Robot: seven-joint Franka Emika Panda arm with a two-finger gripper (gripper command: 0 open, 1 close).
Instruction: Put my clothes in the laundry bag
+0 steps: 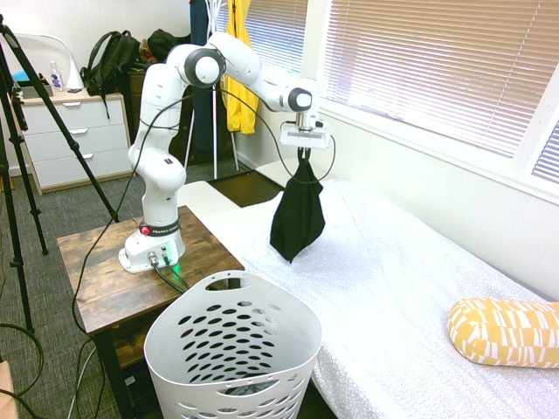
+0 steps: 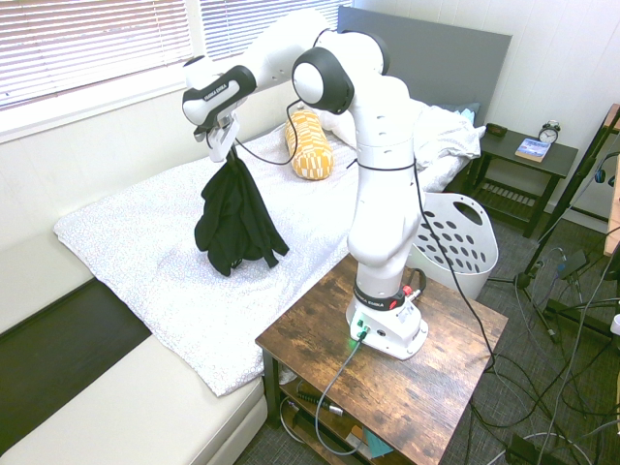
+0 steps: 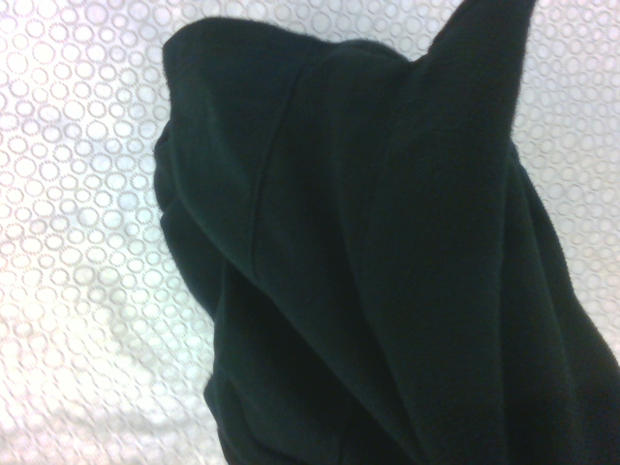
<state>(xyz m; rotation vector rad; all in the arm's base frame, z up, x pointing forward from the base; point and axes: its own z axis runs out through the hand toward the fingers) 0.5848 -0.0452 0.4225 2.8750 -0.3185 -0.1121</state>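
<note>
The clothes (image 1: 297, 216) are held up in the air above the bed (image 1: 410, 288), and nothing of them is seen touching the cover. The claw (image 1: 303, 150) is pinched tight on the top of the clothes, and the rest hangs down in a long, pointed bundle. This looks like the carrying step: the clothes are picked up but not yet put away. Next, they would need to be moved sideways, off the bed and over to the basket (image 1: 231, 349), which stands on the floor by the wooden table (image 1: 96, 279). The low end of the clothes would need to be kept higher than the basket's rim, and then the claw opened above the hole in the middle. The clothes are black, soft and floppy, with a seam seen in the close view (image 3: 387, 271). The basket is white, hard plastic, round, with many oval holes. The bed cover is white, with tiny rings printed on it.
</note>
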